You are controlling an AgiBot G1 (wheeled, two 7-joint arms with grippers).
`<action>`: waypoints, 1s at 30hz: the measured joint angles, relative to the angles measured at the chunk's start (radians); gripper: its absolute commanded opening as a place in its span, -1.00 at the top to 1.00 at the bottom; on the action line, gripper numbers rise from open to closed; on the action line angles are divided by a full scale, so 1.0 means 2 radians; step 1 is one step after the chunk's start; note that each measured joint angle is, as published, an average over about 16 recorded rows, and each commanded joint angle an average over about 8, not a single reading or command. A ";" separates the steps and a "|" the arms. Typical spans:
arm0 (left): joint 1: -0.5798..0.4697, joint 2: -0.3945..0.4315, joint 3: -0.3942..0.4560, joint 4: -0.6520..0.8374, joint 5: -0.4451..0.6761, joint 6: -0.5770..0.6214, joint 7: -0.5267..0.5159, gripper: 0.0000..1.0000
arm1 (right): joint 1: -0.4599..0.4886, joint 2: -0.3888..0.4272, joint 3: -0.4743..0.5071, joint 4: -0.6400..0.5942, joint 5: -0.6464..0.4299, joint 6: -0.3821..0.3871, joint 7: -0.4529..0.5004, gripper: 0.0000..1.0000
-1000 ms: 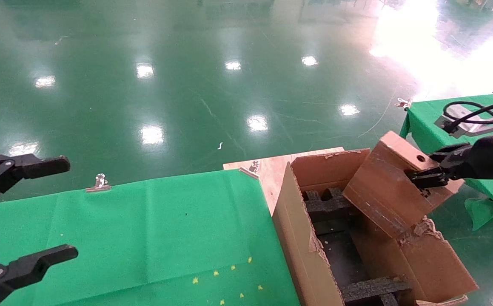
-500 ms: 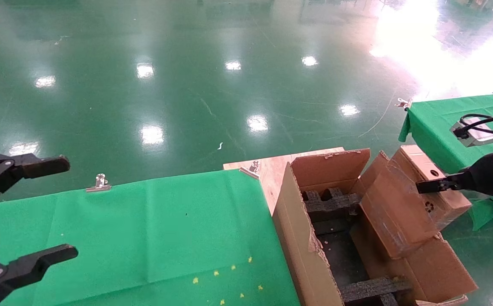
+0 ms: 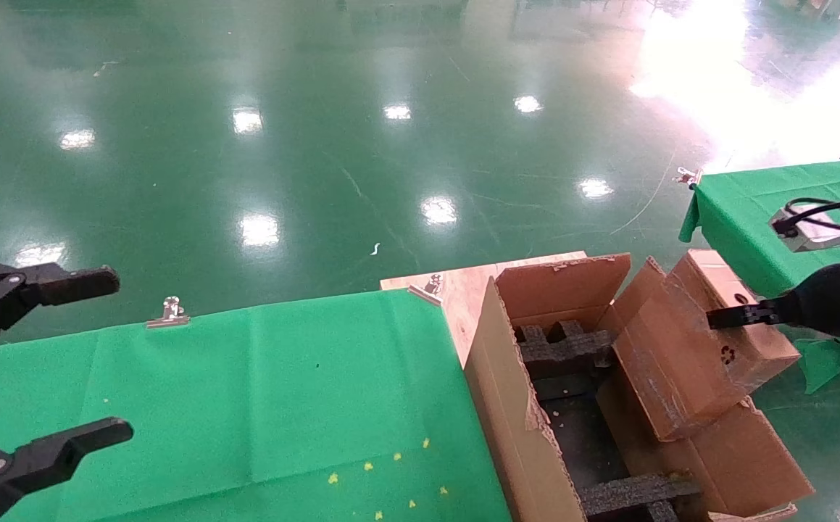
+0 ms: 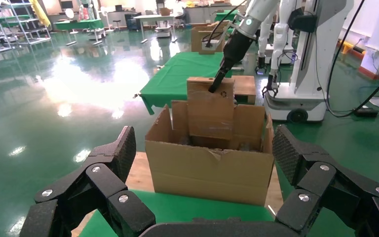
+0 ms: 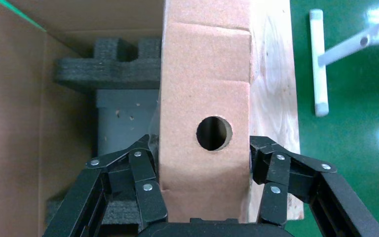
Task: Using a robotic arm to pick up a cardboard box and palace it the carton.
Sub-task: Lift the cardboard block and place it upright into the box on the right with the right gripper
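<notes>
Black fingers of your left gripper point(image 3: 35, 362) are spread wide and hold nothing, near the front left corner of the green table point(image 3: 246, 391). It just waits there.

Next to the table's right edge stands the carton point(image 3: 506, 406), open on top, with black foam point(image 3: 564, 348) inside.

Farther right, your right gripper point(image 5: 205, 182) squeezes the box point(image 3: 688, 348) on its two wide faces, close to the end with the round hole. The box leans over the carton's right side, with its low end down inside.

The box looks light and stiff, and it may be hollow, so too hard a squeeze could dent it. Its tape looks slippery. Grip the bare cardboard, near the end.
</notes>
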 measured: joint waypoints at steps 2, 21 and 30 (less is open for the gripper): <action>0.000 0.000 0.000 0.000 0.000 0.000 0.000 -1.00 | -0.004 -0.002 -0.004 0.004 -0.008 0.005 0.016 1.00; 0.000 0.000 0.000 0.000 0.000 0.000 0.000 -1.00 | -0.054 -0.020 -0.040 0.073 -0.090 0.072 0.153 1.00; 0.000 0.000 0.000 0.000 0.000 0.000 0.000 -1.00 | -0.074 -0.047 -0.055 0.087 -0.141 0.095 0.219 1.00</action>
